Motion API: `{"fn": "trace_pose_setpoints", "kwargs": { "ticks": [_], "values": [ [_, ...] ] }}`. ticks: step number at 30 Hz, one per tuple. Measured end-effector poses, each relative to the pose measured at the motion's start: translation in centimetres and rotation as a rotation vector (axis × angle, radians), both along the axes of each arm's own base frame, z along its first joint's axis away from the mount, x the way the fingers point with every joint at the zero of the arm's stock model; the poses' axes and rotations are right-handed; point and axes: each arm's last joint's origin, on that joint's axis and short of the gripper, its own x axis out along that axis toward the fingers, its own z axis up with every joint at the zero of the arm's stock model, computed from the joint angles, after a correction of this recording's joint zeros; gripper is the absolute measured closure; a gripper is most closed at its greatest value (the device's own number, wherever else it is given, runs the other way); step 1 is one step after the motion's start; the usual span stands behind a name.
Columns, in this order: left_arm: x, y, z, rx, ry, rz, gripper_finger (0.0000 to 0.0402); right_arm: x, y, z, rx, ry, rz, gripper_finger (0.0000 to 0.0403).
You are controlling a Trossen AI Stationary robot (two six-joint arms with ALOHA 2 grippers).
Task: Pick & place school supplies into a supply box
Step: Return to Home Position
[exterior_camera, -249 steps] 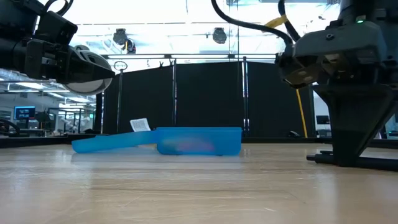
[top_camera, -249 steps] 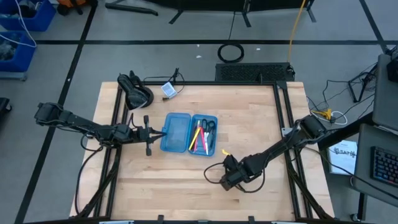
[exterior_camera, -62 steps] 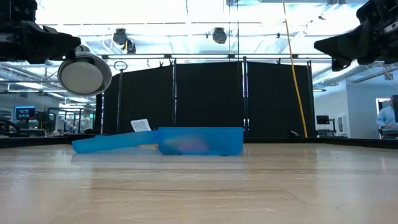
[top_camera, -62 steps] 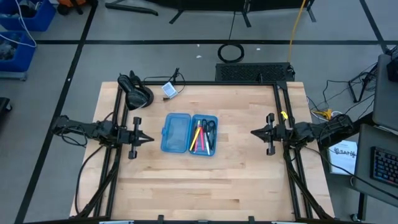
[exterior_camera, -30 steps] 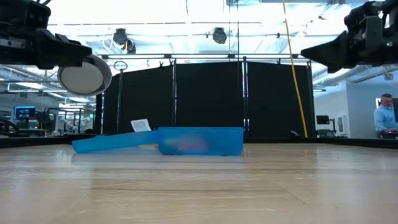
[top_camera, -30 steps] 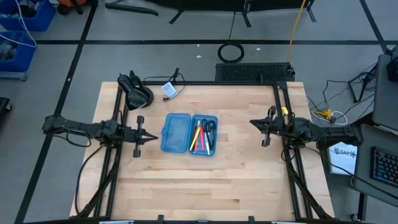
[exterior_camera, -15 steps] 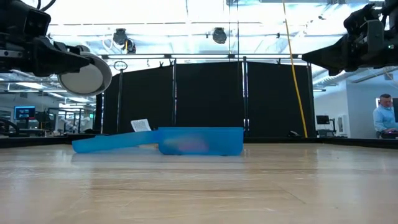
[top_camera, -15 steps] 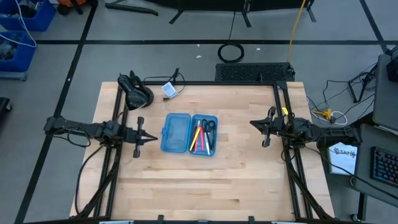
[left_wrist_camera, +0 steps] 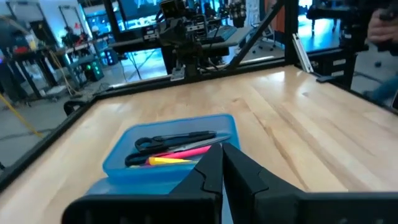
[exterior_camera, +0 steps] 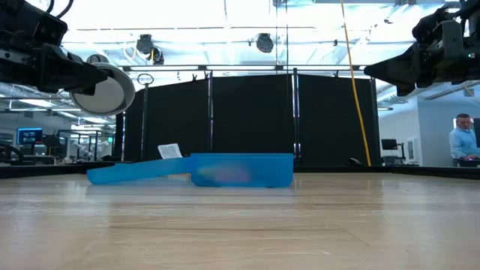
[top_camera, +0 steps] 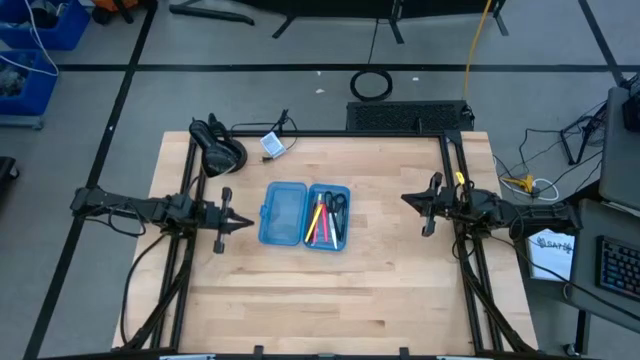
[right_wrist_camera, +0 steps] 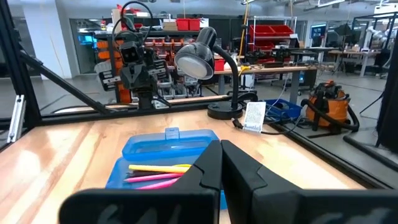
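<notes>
The supply box (top_camera: 305, 214) lies open mid-table, a translucent blue hinged case resting flat on both halves; it also shows in the low view (exterior_camera: 240, 169). Its right half holds the black-handled scissors (top_camera: 338, 205) and pink, yellow and other pens (top_camera: 319, 222). Its left half (top_camera: 283, 212) holds nothing. My left gripper (top_camera: 243, 221) hovers shut above the table's left side, pointing level at the box (left_wrist_camera: 168, 155). My right gripper (top_camera: 406, 198) hovers shut above the right side, also pointing at the box (right_wrist_camera: 168, 146). Neither touches anything.
A black desk lamp (top_camera: 218, 148) stands at the far left corner, with a white tag (top_camera: 270, 143) and a cable beside it. Bare wood lies in front of and on both sides of the box. A person (exterior_camera: 461, 139) stands in the room behind.
My left gripper has tipped its fingertips slightly upward. The box and the supplies have not moved.
</notes>
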Motion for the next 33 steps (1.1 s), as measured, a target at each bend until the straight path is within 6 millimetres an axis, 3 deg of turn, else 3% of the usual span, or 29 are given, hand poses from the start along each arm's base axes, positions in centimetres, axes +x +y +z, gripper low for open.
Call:
{"fn": "trace_pose_setpoints", "kwargs": {
  "ticks": [12,21,33],
  "values": [
    [0.01,0.08,0.09,-0.031,-0.005,0.031,0.0398,0.01,0.0,-0.01,0.0,0.001,0.0,0.0403],
    [0.01,0.08,0.09,-0.03,-0.006,0.031,0.0365,0.01,0.0,-0.03,0.0,0.002,0.0,0.0403],
    [0.01,0.08,0.1,-0.032,-0.006,0.031,0.036,0.01,0.0,-0.03,0.0,0.001,0.0,0.0403]
  ]
}}
